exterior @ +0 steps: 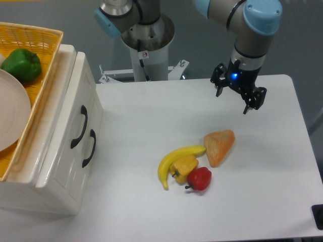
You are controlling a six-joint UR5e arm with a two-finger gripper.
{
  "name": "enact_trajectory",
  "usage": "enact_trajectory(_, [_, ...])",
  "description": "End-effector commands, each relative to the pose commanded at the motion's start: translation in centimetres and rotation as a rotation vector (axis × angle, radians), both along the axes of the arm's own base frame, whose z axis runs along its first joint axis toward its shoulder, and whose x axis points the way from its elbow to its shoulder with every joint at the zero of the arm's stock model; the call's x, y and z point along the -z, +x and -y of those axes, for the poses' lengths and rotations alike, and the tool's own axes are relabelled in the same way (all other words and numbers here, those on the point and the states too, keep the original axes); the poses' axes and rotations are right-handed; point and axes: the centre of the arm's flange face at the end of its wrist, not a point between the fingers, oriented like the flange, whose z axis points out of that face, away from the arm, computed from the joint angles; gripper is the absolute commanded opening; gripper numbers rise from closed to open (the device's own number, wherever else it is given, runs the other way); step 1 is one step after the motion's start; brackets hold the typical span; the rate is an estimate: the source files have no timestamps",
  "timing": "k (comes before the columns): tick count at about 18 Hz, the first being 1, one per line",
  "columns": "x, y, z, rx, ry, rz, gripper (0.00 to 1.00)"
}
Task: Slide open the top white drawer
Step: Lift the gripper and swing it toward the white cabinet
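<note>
- The gripper hung above the far right part of the white table, its fingers spread apart and holding nothing.
- The top white drawer sat shut in the cabinet at the table's left edge, its black handle untouched and well apart from the gripper.
- A yellow wicker basket on the cabinet held a green pepper and a plate.
- A banana, a yellow pepper, a red pepper and a piece of bread lay clustered mid-table.
</note>
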Motion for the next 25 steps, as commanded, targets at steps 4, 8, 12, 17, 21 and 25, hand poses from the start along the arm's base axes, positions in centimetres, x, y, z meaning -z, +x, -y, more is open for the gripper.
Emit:
enact_trajectory(4, [0.1, 0.0, 0.0, 0.003, -0.004, -0.002, 1.00])
enact_trajectory(8, [0.3, 0.4, -0.3, 0.001, -0.009, 0.004, 1.00])
enact_trajectory(12, [2.6, 1.3, 0.0, -0.002, -0.030, 0.052, 1.00])
enact_trajectory(17, [2.5, 1.8, -0.1, -0.038, -0.027, 0.058, 1.00])
enact_trajectory(21, [2.4, 2.0, -0.3, -0.132, -0.019, 0.069, 1.00])
enact_trajectory(25, [2.2, 2.4, -1.5, -0.257, 0.011, 0.096, 1.00])
